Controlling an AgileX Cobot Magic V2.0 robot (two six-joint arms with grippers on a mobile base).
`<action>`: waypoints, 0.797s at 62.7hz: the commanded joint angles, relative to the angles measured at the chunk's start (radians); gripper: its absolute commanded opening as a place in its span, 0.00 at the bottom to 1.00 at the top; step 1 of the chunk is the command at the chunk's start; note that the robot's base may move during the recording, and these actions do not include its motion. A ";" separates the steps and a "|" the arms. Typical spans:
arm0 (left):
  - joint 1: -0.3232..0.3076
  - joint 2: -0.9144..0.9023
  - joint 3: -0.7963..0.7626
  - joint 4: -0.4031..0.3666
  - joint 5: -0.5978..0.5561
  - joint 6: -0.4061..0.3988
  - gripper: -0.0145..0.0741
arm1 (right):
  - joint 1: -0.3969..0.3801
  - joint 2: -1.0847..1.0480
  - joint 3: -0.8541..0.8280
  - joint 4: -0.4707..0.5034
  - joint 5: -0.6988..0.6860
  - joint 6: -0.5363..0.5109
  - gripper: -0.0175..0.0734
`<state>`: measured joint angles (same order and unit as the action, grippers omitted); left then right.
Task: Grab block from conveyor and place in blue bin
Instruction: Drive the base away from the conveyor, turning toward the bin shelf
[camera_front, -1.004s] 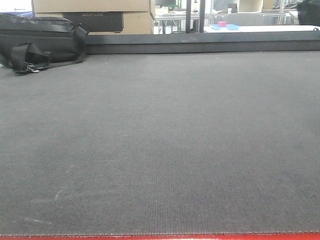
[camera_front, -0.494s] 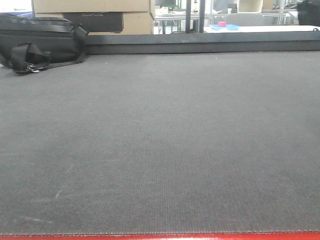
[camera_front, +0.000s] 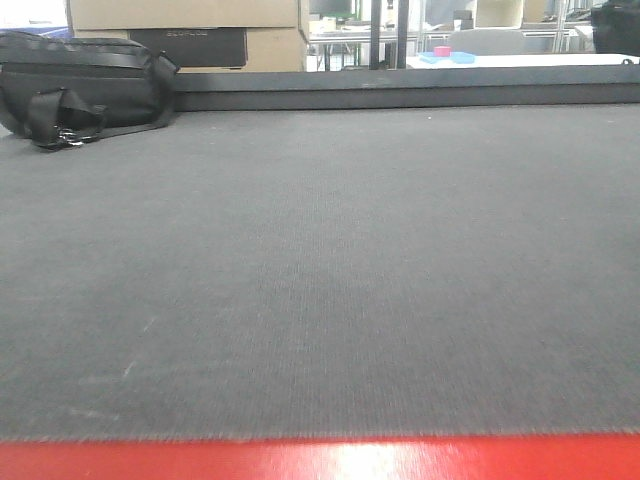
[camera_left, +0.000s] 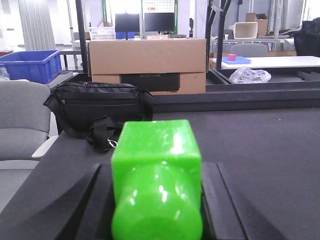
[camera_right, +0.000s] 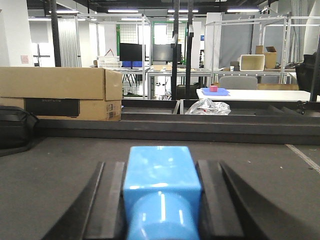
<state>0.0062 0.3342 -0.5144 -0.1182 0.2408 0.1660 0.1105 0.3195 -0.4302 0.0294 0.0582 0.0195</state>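
A long cardboard box (camera_left: 147, 57) stands at the far side, with a black bag (camera_left: 97, 107) before it and a grey chair (camera_left: 20, 120) at left. Beyond are two dark monitors (camera_left: 127, 22), a white table (camera_right: 252, 94), metal frames (camera_right: 176, 50) and bright ceiling strip lights (camera_right: 122, 10).

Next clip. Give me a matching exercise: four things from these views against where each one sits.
Things:
1. green block
2. blue block
3. black bag
4. blue bin

Places:
A. between the jaws of the right gripper
B. resting at the far left of the conveyor
C. off the belt, in the left background of the left wrist view
D. between the jaws of the left gripper

Pairs: 1-D, 2-A, 3-B, 4-C
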 joint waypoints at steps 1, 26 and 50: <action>0.001 -0.007 0.001 -0.009 -0.018 0.000 0.04 | 0.002 -0.004 0.002 -0.005 -0.013 -0.004 0.01; 0.001 -0.007 0.001 -0.009 -0.018 0.000 0.04 | 0.002 -0.004 0.002 -0.005 -0.013 -0.004 0.01; 0.001 -0.019 0.001 -0.009 -0.020 0.000 0.04 | 0.002 -0.004 0.002 -0.005 -0.013 -0.004 0.01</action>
<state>0.0062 0.3239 -0.5144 -0.1182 0.2408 0.1660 0.1105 0.3195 -0.4302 0.0294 0.0608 0.0195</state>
